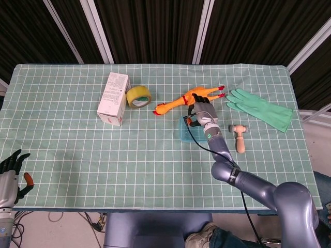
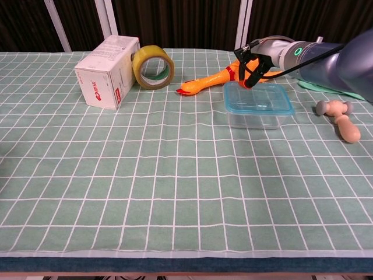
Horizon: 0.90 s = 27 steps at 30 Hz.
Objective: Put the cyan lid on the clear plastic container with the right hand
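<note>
Hidden, cropped and unclear parts

In the head view the right hand (image 1: 202,112) and its forearm cover the far right part of the clear plastic container (image 1: 184,130), leaving its left and near parts showing, and the cyan lid (image 2: 257,97) cannot be told apart from it there. The chest view shows the right hand (image 2: 249,58) with its dark fingers (image 2: 240,63) at the container's far edge; how they lie is unclear. The left hand (image 1: 9,178) is cropped by the near left corner of the head view. The green glove (image 2: 332,84) is mostly hidden behind the arm in the chest view.
</note>
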Each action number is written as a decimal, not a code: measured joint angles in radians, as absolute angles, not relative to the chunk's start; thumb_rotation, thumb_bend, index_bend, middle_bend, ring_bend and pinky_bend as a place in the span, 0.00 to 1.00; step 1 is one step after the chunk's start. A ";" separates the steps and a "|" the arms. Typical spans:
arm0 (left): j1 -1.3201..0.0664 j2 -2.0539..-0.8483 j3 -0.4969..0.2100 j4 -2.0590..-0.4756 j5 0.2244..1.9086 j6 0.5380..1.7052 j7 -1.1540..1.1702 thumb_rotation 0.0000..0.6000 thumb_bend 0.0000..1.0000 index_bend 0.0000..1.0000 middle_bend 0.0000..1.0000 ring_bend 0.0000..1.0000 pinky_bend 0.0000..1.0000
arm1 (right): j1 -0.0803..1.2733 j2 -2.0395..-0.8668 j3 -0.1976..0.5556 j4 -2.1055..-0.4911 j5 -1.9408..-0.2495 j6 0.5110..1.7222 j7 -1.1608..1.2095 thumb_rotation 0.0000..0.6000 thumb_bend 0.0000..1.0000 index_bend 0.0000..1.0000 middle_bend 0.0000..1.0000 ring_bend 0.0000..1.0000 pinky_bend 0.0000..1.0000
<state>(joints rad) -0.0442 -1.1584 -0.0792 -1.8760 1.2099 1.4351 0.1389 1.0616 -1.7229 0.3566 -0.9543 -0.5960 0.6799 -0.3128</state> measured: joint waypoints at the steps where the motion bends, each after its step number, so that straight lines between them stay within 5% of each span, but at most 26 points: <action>1: -0.044 -1.158 -0.079 -1.876 1.209 1.435 0.139 1.00 0.74 0.16 0.00 0.00 0.00 | 1.063 -1.725 0.356 -0.950 -0.596 0.676 -0.312 1.00 0.55 0.60 0.00 0.00 0.00; 27: -0.045 -1.157 -0.082 -1.878 1.204 1.436 0.137 1.00 0.74 0.16 0.00 0.00 0.00 | 1.089 -1.757 0.309 -0.865 -0.540 0.542 -0.336 1.00 0.55 0.60 0.00 0.00 0.00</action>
